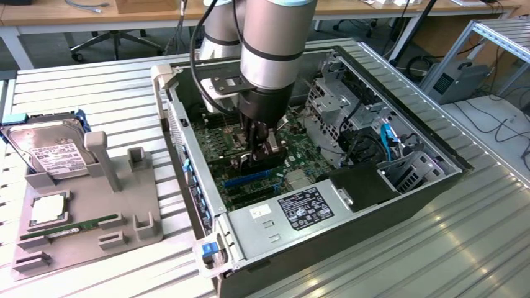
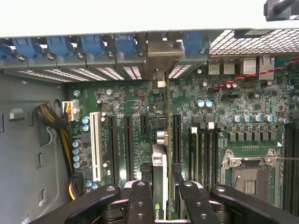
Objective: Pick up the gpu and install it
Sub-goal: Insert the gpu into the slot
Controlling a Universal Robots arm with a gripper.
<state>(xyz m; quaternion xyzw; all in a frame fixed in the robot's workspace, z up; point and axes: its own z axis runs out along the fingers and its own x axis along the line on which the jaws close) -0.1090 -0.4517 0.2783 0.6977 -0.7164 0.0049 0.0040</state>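
1. The gpu (image 2: 159, 196) carries an NVIDIA logo on its upper edge, partly visible.
2. The labels on the power supply (image 1: 308, 208) and the hard drive (image 1: 51, 156) bear print too small to read.

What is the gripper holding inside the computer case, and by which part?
The gripper holds the gpu by its upper edge, the card standing upright over the motherboard slots.

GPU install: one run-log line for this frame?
stage: install | pincer: shut on gpu | gpu: edge-on, upright over motherboard slots inside case | seated: cannot tell | hard drive, memory stick: on holder outside case
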